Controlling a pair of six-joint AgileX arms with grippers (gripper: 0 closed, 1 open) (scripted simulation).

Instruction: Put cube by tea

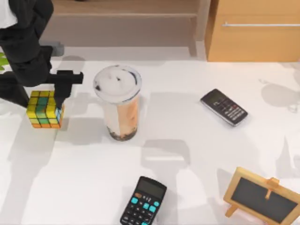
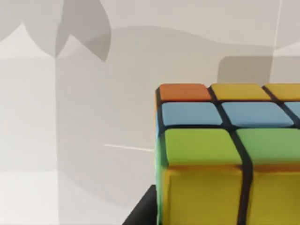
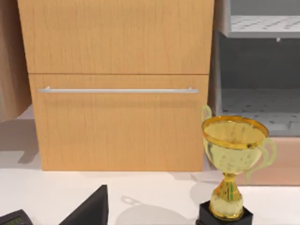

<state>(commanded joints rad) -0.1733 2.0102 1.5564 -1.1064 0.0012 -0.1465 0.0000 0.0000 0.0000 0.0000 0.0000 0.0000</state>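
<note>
**Cube held at the left, to be set down beside the tea**

Left gripper [image 1: 47, 101] at the far left of the white surface [image 1: 187, 136], clamped on the small puzzle cube with yellow, green, orange and blue squares on a dark grid [image 1: 45, 110]. One dark finger [image 1: 62, 89] pressed on the cube's right face, seen from above. Cube close in the left wrist view [image 2: 229, 154], upright, squares level. Not possible to tell whether resting on the surface or just above it.

Tall clear plastic cup of milky orange-beige tea with dark pearls and a clear lid [image 1: 119, 105] standing upright to the right of the cube, near but apart, a strip of bare surface between them.

Probably the carrying step: cube already near the cup, only a short move to the right needed. Best done slowly and low, stopping with a small gap, because the cup is tall and narrow and likely to tip if pushed by the cube or the finger. Better to release only once the cube sits flat, then to lift straight up.

Also on the surface: black calculator [image 1: 224, 107] at the right, black calculator with teal keys [image 1: 144, 201] near the front, small wooden-framed chalkboard [image 1: 261, 197] at the near right, all well apart from the path.

Right arm parked; cannot tell the state of its gripper. Wooden drawer front [image 3: 117, 84] and gold trophy cup [image 3: 232, 173] in the right wrist view.
</note>
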